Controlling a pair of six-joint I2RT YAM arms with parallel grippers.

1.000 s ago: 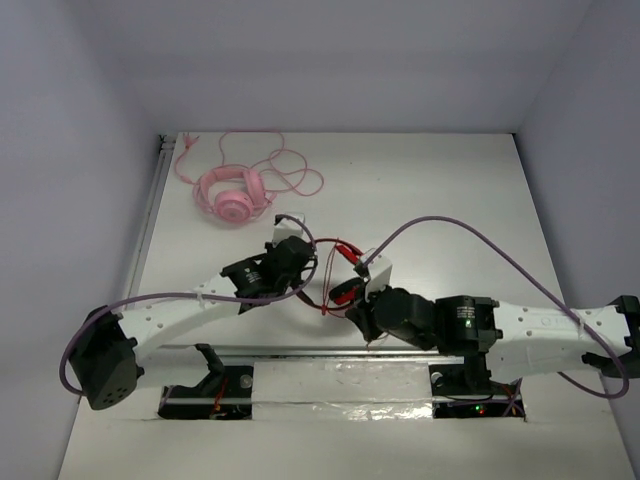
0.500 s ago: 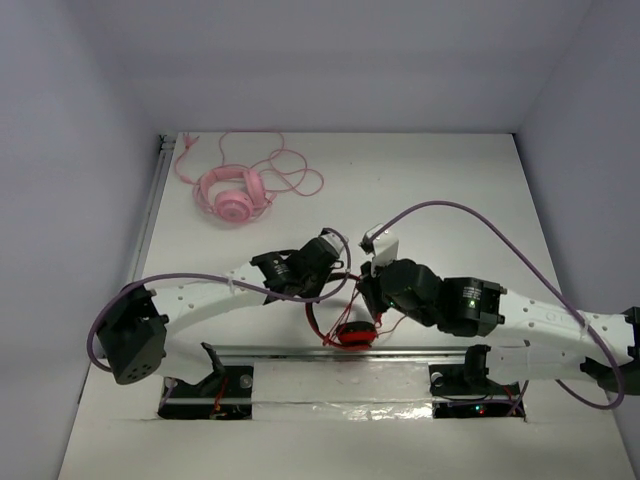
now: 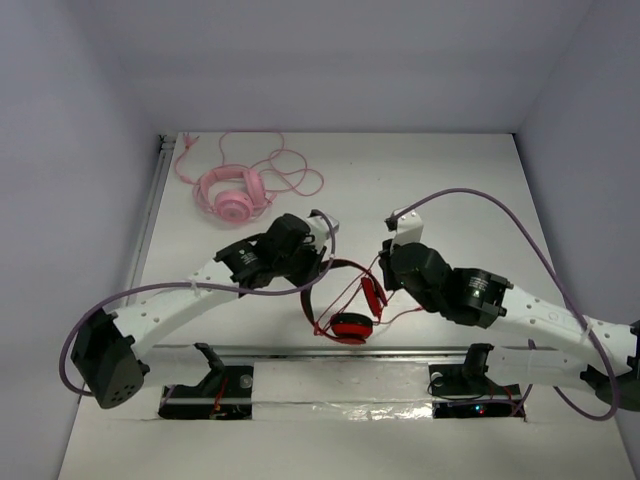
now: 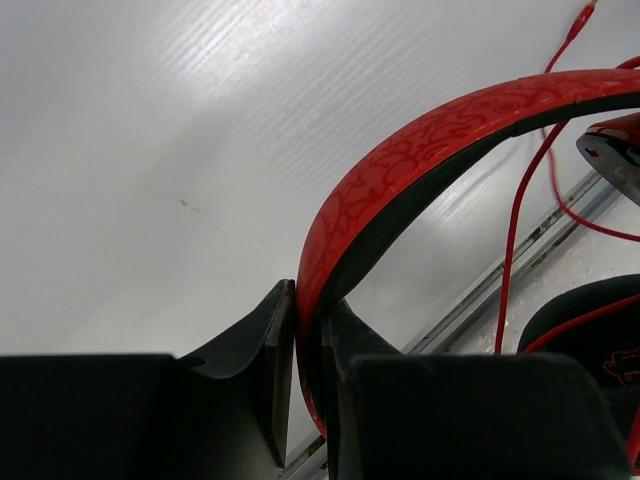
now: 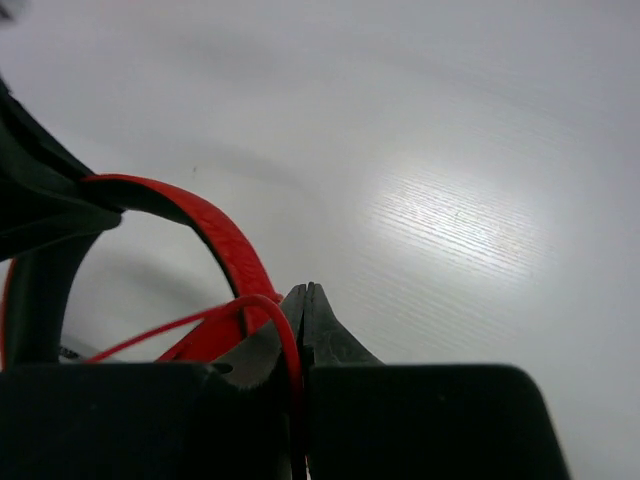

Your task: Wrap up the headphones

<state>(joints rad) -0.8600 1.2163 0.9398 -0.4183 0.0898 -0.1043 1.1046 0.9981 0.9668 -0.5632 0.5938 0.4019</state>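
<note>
The red headphones (image 3: 348,300) hang between my two arms above the table's near middle, one round ear cup (image 3: 351,327) lowest. My left gripper (image 3: 318,258) is shut on the black-and-red headband (image 4: 400,170), which arches up and to the right from my jaws in the left wrist view. My right gripper (image 3: 384,280) is shut on the thin red cable (image 5: 280,340), which loops over my left finger; the headband (image 5: 215,235) shows just to its left. Loose cable (image 3: 335,305) trails around the cups.
Pink headphones (image 3: 232,195) with a tangled pink cable (image 3: 285,170) lie at the back left of the white table (image 3: 450,190). A metal rail (image 3: 300,350) runs along the near edge, just under the hanging ear cup. Grey walls close in both sides.
The right gripper has moved away from the near edge and a little apart from the left one. The headphones came up with them, and the headband now spans between the two grippers.
</note>
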